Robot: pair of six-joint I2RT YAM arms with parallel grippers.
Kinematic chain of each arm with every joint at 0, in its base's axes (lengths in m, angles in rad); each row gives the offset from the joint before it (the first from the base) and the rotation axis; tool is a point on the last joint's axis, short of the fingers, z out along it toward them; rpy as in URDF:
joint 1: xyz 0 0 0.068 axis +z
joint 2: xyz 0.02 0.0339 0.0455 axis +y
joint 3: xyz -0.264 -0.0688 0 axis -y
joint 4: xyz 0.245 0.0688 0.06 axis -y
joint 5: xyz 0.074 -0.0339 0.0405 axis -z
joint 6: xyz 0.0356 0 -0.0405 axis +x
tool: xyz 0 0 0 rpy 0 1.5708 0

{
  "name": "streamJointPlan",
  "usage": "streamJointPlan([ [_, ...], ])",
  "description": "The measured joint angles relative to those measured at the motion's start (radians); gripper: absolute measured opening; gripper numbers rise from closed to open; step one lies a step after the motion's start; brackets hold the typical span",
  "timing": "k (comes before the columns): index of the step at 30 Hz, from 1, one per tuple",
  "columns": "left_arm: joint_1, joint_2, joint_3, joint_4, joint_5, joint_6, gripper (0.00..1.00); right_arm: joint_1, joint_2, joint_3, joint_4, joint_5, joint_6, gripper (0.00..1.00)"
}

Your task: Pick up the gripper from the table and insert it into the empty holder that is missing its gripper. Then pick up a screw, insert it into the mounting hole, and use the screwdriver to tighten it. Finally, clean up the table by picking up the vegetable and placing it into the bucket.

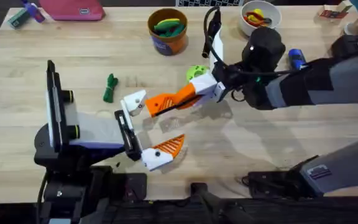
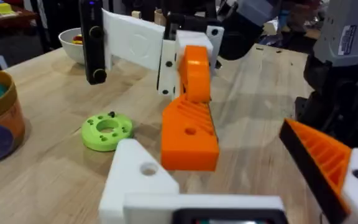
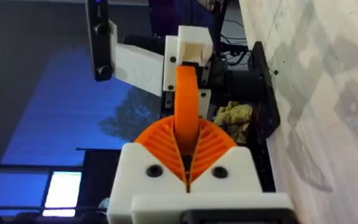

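The wooden table (image 1: pixel 55 37) carries all items.

The right arm reaches across from the lower right to the table's centre. The left arm stands at the lower left.

The left gripper (image 1: pixel 157 123) is spread wide. One finger is plain white, and the other bears an orange ribbed pad with a black side. The orange piece held by the right gripper (image 1: pixel 153 109) lies between those two fingers, its tip against the white one.

In the right wrist view the right gripper's ribbed pads (image 3: pixel 160 143) are closed on a narrow orange slab, taken to be the gripper (image 3: pixel 185 106). The slab's far end meets a white block of the left gripper. Whether it is seated there cannot be told.

The bucket (image 1: pixel 166 38) stands upright at the far edge, with a green-and-yellow toy (image 1: pixel 169 26) inside. The white bowl (image 1: pixel 248 23) of red and yellow bits stands to its right, also at the far edge.

A green disc lies flat on the table just beyond the right gripper. It is partly covered by that gripper in the overhead view and apart from its orange fingers in the left wrist view.

The screwdriver (image 1: pixel 296 59) shows only as a blue end behind the right arm.

The vegetable (image 1: pixel 109 87) lies on the bare table left of centre, well apart from the bucket.
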Motion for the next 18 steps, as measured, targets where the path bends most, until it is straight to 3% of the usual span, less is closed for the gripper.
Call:
streamJointPlan([
  [18, 0.0, 0.0, 0.0, 0.0, 0.0, 0.0, 0.986, 0.026, 0.0, 0.0, -0.044, 0.065, -0.004, 0.009],
])
